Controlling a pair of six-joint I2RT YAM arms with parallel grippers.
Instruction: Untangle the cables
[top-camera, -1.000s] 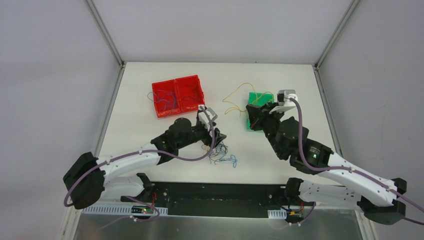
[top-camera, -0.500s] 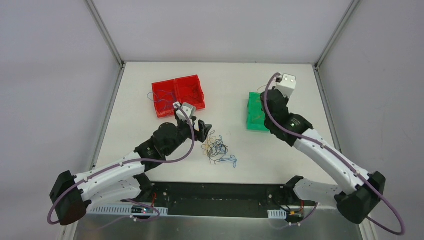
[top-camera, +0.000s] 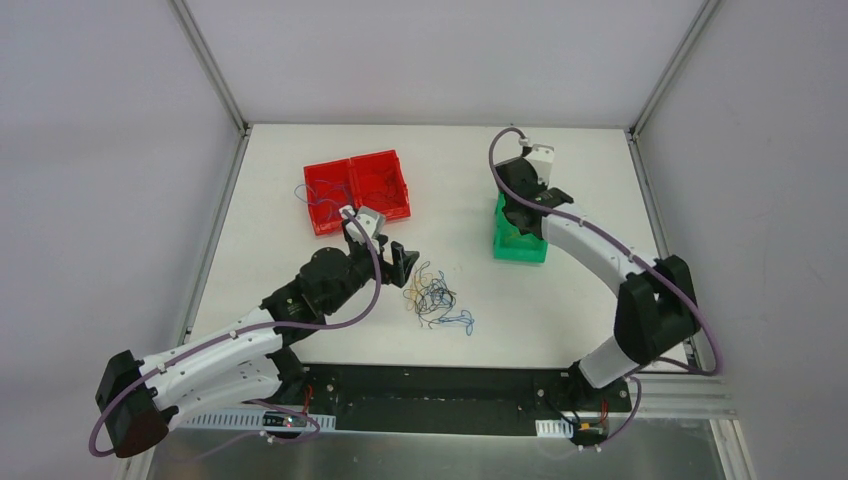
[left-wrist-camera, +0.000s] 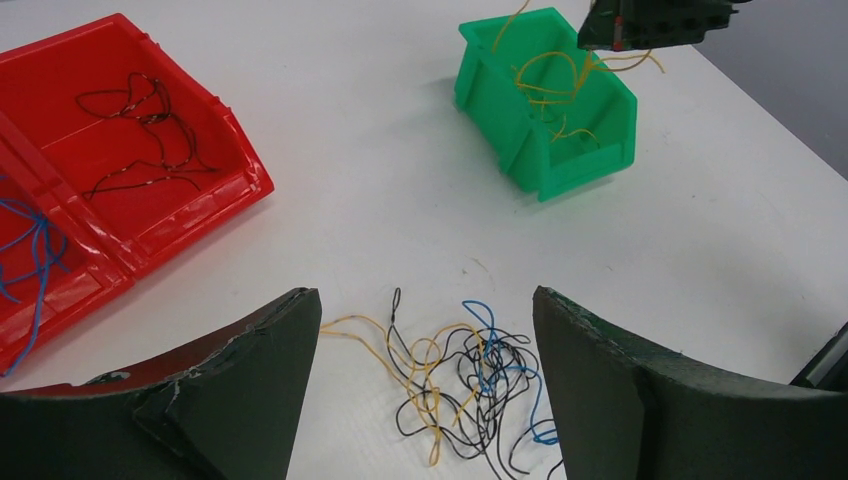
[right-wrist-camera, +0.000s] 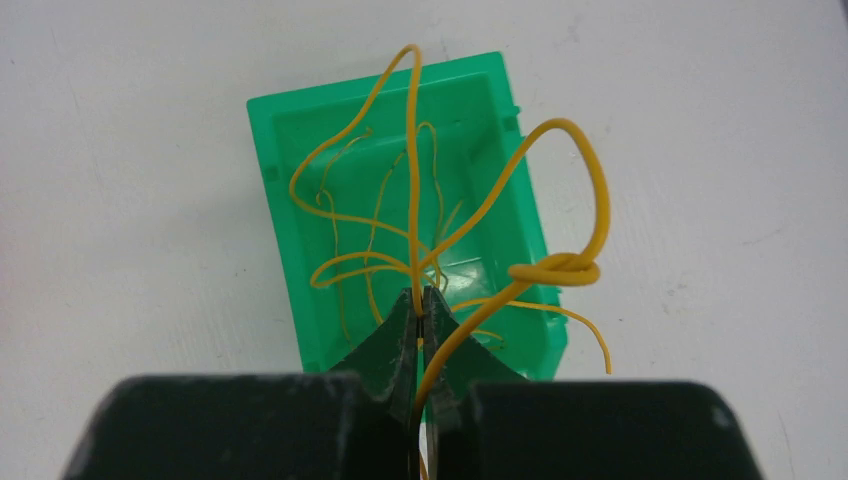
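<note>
My right claw is pinched shut on a knotted yellow cable, held over the green bin so it can drop in with the other yellows — sorting by colour, I judge. My left claw gapes wide and empty over the tangle of cables on the counter, framing it for the next pick; black and blue strands lie in the red bins

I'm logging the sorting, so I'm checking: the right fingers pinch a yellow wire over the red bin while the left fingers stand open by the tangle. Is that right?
Not quite. The bin under the right fingers is green, not red, as the right wrist view shows. The rest holds: they pinch a yellow wire over it, and the left fingers stand open by the tangle.
</note>
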